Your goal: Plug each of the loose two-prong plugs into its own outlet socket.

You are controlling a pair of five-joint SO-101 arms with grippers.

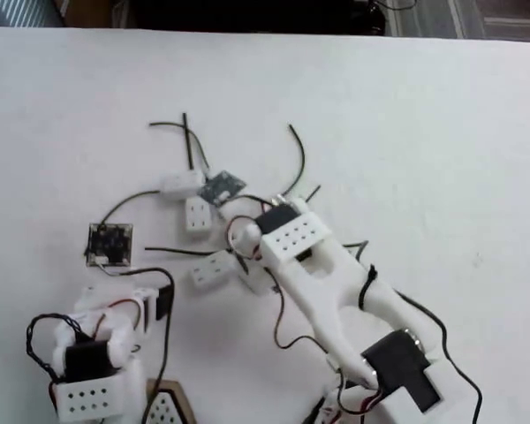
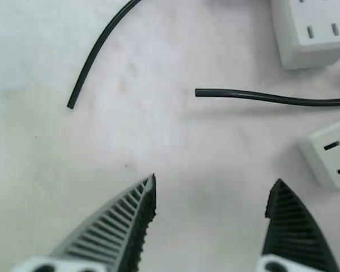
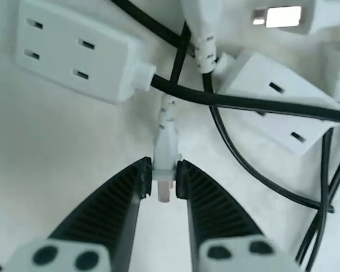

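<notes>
Mid-frame, right end effector [image 3: 163,173] clenched on a plug [image 3: 166,150], outlet [image 3: 73,51] just ahead; lower left, left end effector [image 2: 215,190] spread wide above tabletop [image 2: 158,136].

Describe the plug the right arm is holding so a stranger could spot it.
On the white table, find the tangle of black cords and white outlet blocks near the middle. There the right gripper pinches the plug: a slim white piece with bare prongs, where its neighbours have slots.

Wide-spread claw [image 2: 215,182] beside outlet socket [image 2: 332,154]
</notes>
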